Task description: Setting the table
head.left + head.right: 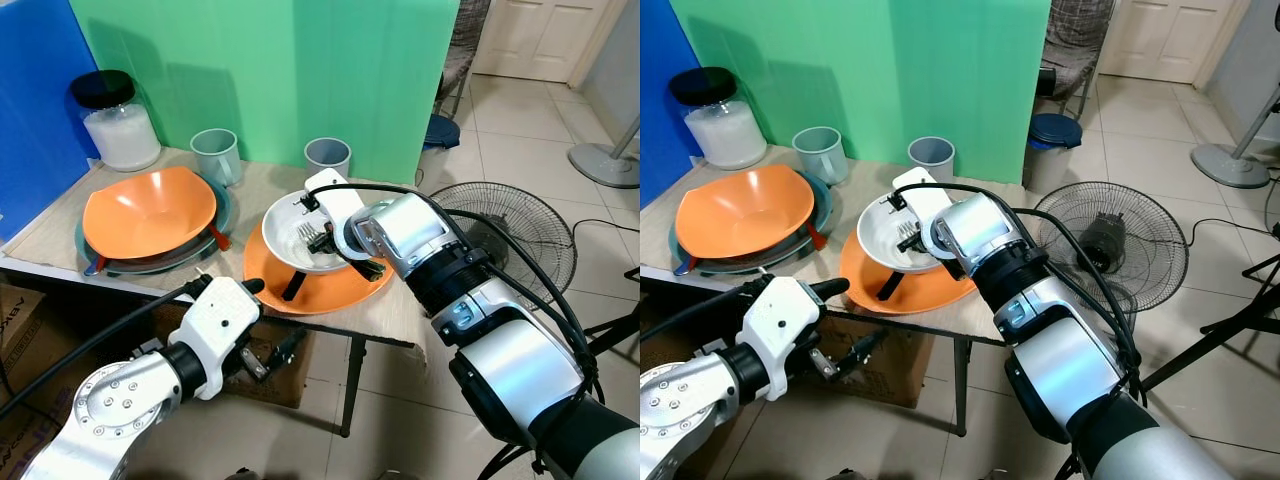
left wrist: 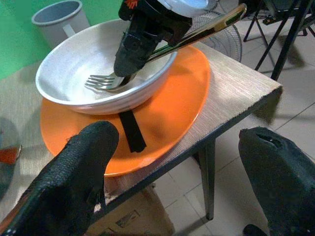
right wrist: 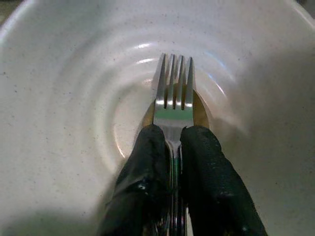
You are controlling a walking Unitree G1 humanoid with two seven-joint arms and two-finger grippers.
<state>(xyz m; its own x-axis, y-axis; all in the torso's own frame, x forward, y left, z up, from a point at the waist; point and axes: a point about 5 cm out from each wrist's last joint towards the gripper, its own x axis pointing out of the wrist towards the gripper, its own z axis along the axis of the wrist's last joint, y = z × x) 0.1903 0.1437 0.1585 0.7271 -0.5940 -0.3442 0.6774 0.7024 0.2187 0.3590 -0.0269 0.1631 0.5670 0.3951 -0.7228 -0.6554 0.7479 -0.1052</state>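
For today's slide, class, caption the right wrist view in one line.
Right gripper shut on a fork, tines over the white bowl.

Right hand (image 3: 171,140) pinching fork (image 3: 174,96) with spoon beneath, tines over white bowl (image 3: 64,113) centre.

Your right arm reaches forward and to the left across your front, wrist bent downward, and its right gripper (image 3: 170,147) has both black fingers pinched together around a fork (image 3: 173,101). Your left arm is held low in front of you, forearm angled up toward the worktop (image 1: 400,315) edge, with the left gripper (image 2: 187,167) spread wide and holding nothing.
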